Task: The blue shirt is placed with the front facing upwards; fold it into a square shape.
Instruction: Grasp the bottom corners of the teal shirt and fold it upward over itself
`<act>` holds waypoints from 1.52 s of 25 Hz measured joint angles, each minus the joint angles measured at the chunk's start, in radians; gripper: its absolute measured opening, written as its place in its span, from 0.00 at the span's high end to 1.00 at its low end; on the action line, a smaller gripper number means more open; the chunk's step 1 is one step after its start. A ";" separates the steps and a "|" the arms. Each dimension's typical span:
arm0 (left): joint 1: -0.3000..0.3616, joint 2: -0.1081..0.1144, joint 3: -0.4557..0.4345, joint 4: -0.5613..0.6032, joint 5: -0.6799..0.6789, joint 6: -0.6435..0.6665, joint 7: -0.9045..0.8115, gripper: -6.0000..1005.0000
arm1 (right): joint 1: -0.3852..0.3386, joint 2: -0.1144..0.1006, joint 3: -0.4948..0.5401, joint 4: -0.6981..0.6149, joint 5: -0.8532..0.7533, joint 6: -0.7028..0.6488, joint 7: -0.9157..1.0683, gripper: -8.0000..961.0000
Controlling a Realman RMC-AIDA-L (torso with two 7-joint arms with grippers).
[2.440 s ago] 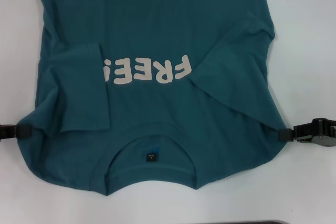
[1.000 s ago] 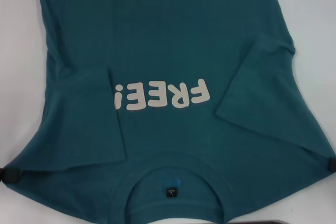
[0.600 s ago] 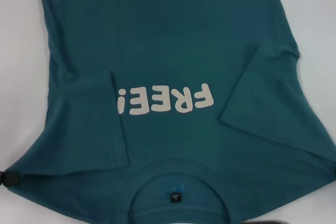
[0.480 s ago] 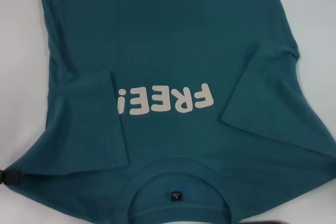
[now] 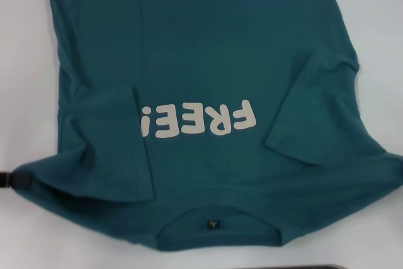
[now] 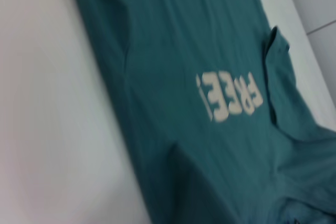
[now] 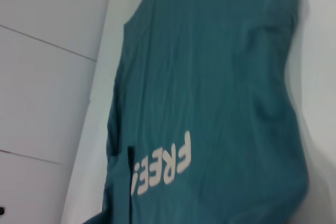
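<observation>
The blue shirt (image 5: 208,48) lies front up on the white table (image 5: 25,61), its pale "FREE" lettering (image 5: 198,120) upside down to me. Both sleeves are folded in over the chest. The collar with its small dark label (image 5: 213,223) is at the near edge, and that shoulder edge hangs raised above the table with a shadow under it. My left gripper (image 5: 5,179) shows only as a black tip at the left border, shut on the shirt's left shoulder corner. The right shoulder corner runs off the right border, where my right gripper is out of view. Both wrist views show the shirt (image 6: 184,77) (image 7: 210,103) from the side.
Bare white table (image 6: 47,103) flanks the shirt on both sides. A dark strip (image 5: 315,267) lies along the near bottom edge. Pale panelled surfaces (image 7: 47,77) lie beyond the table's far edge.
The near shoulder edge and collar have lifted and drawn away from me. The left gripper tip has moved farther from me with the corner. The sleeves and lettering stay put.
</observation>
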 joint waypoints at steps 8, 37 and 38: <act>-0.112 -0.008 -0.049 0.010 -0.002 -0.054 -0.004 1.00 | 0.125 -0.033 0.002 0.003 -0.004 0.026 0.055 0.96; -0.447 0.024 -0.046 0.048 -0.107 -0.402 -0.130 1.00 | 0.521 -0.055 -0.071 0.041 0.013 0.397 0.184 0.96; -0.451 0.024 -0.047 0.055 -0.108 -0.416 -0.130 1.00 | 0.525 -0.055 -0.073 0.042 0.014 0.406 0.183 0.96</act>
